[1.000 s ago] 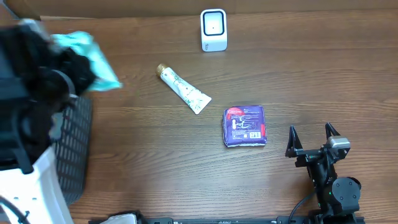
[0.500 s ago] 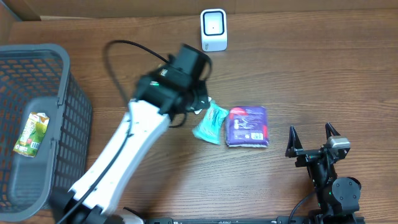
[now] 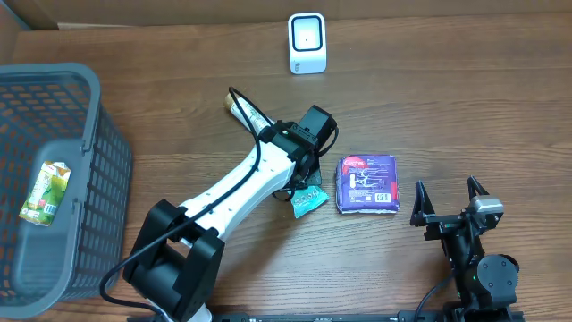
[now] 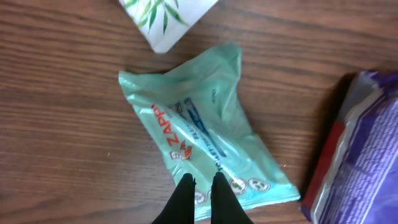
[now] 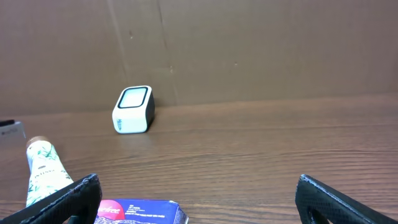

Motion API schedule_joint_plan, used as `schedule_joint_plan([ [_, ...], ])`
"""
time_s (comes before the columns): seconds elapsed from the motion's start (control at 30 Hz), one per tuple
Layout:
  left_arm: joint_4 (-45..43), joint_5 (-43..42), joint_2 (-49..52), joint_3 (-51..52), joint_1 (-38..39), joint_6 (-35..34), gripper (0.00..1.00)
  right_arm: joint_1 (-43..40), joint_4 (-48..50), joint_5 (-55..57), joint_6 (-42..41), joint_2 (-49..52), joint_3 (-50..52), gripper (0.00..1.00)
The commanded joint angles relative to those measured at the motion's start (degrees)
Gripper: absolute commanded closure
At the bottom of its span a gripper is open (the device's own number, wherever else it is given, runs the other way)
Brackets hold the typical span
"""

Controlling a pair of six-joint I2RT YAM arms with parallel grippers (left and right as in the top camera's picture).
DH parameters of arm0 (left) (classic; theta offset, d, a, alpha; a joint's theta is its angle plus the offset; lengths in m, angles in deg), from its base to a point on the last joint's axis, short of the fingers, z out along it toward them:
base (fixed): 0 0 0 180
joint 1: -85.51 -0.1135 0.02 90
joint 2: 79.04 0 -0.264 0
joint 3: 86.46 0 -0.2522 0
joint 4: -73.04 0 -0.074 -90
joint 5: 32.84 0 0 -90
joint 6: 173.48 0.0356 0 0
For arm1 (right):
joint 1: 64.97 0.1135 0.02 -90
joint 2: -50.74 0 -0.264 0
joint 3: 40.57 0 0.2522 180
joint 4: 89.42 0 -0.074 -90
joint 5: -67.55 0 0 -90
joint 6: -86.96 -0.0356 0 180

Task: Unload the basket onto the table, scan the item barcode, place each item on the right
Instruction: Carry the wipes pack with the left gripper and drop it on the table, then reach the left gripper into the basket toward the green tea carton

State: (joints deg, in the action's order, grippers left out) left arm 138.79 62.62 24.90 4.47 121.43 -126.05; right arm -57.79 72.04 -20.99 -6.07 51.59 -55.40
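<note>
Dark wood-grain table (image 3: 474,98), brown cardboard backdrop (image 5: 261,43) behind (one vertical seam), even light

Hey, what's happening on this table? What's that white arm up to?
The left fingers are pinched on the edge of a teal packet, which lies on the table beside a purple packet. The white scanner stands at the far edge, away from it, so nothing is being scanned yet. The right fingers are open and empty.

I see a teal packet (image 4: 205,149) with red lettering, a purple pack (image 3: 367,183), a white leaf-printed tube (image 4: 165,15), brown wood-grain counter (image 3: 465,107).
</note>
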Motion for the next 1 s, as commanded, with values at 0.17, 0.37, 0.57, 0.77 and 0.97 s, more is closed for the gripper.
schedule_joint_plan([
  [0.17, 5.5, 9.0, -5.2, -7.0, -1.5, 1.4, 0.78, 0.3, 0.2, -0.2, -0.4, -0.7, 0.6, 0.0],
  [0.37, 21.9, 22.3, -11.8, -25.6, -4.3, 1.9, 0.06, 0.3, 0.2, -0.2, -0.4, -0.7, 0.6, 0.0],
  [0.57, 32.4, 25.8, -17.3, -41.1, -12.6, 0.9, 0.0, 0.3, 0.2, -0.2, -0.4, -0.7, 0.6, 0.0],
  [0.77, 40.7, 24.2, -22.4, -43.8, -31.4, -5.0, 0.01, 0.3, 0.2, -0.2, -0.4, -0.7, 0.6, 0.0],
  [0.97, 44.8, 21.9, -22.6, -40.9, -48.9, -1.4, 0.0, 0.3, 0.2, -0.2, -0.4, -0.7, 0.6, 0.0],
])
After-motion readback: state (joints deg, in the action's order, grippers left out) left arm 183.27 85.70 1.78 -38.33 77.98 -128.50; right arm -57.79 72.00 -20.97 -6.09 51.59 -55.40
